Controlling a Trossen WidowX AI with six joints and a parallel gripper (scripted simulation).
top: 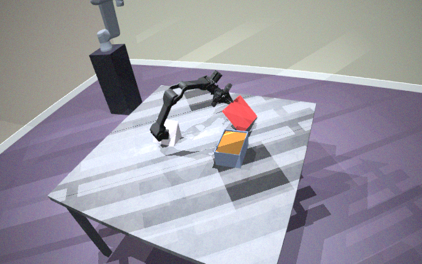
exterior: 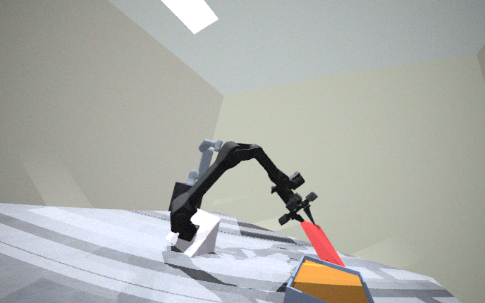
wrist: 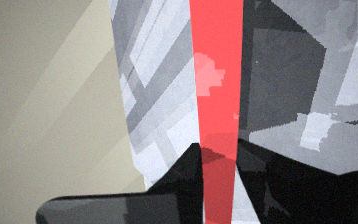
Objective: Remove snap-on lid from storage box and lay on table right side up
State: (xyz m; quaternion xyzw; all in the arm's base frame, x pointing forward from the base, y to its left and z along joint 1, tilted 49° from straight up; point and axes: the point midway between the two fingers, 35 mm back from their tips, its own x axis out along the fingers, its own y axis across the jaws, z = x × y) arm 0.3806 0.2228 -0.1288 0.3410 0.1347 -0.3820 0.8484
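Observation:
The red lid is off the box and steeply tilted. My gripper is shut on its upper edge, with one finger on each side. The lid's lower end hangs down behind the box in the top and exterior views; I cannot tell whether it touches the table. The blue storage box stands upright and open on the table, showing an orange inside. The lower part of the box is cut off in the exterior view.
A pale block is beside my arm's base, left of the box. The table's right edge runs beyond the box and lid. A grey arm on a dark pedestal stands off the table at the back left.

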